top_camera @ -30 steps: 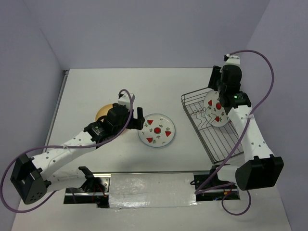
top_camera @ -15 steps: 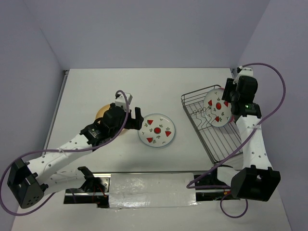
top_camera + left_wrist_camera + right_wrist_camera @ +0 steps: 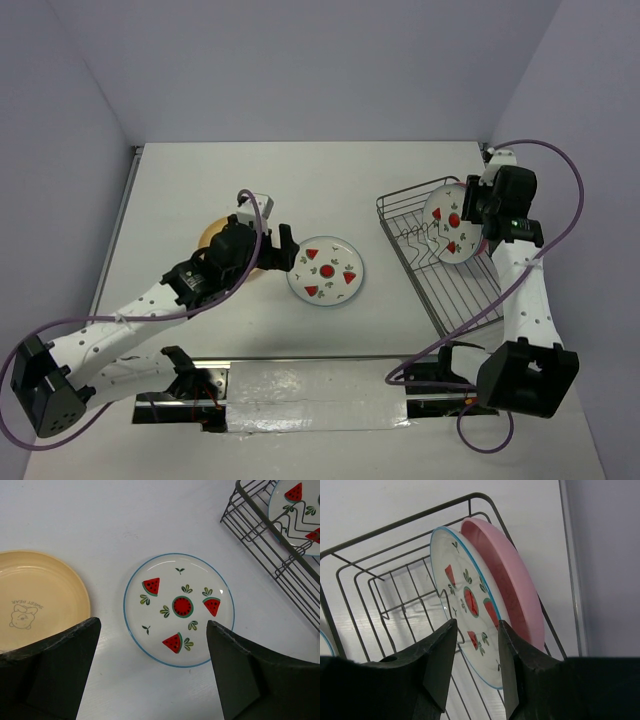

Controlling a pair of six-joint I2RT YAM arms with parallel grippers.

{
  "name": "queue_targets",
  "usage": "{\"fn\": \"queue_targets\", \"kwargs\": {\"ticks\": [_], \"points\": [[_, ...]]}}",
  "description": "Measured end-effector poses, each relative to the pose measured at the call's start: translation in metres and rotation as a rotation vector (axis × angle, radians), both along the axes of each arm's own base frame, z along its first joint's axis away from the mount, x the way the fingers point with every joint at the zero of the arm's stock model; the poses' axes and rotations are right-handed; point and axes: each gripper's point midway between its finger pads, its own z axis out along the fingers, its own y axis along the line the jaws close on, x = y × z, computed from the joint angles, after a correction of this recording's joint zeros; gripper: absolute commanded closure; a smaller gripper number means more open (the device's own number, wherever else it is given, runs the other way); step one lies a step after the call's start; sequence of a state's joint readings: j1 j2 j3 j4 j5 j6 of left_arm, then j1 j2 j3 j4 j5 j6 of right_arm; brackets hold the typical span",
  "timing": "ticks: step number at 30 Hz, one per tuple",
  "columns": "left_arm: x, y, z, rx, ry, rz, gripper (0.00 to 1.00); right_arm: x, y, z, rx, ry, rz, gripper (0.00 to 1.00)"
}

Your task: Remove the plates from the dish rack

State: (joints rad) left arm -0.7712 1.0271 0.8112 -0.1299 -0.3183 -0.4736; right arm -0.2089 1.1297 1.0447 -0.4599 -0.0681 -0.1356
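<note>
Pink plate [image 3: 522,597] leans at dish rack [image 3: 420,517] end, white plate [image 3: 462,597] beside

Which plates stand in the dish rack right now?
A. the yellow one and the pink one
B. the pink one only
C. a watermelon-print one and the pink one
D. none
C: the right wrist view shows a watermelon-print plate upright in the dish rack with the pink plate just behind it, while the yellow plate lies flat on the table.
</note>
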Motion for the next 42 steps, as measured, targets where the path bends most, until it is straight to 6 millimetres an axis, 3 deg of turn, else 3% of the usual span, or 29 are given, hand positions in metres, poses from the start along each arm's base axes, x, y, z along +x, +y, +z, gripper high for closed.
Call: {"fn": "queue_targets", "kwargs": {"ticks": [11,17,25,35,42], "points": [[-0.005,0.003,0.004,-0.01,-0.019,0.001,0.01,0.005,0.0,-0.032,0.008,0.114,0.049,0.55],[-0.006,0.002,0.005,-0.009,-0.02,-0.001,0.01,0.005,0.003,-0.024,0.008,0.088,0.069,0.55],[-0.006,0.004,0.006,-0.011,-0.026,0.006,0.01,0.009,0.002,0.015,-0.042,-0.006,0.097,0.54],[-0.008,0.01,0.009,-0.017,-0.043,0.023,0.01,0.015,-0.009,-0.008,-0.072,0.068,0.096,0.54],[-0.009,0.014,0.011,-0.025,-0.056,0.034,0.01,0.016,-0.01,-0.011,-0.086,0.08,0.101,0.54]]}}
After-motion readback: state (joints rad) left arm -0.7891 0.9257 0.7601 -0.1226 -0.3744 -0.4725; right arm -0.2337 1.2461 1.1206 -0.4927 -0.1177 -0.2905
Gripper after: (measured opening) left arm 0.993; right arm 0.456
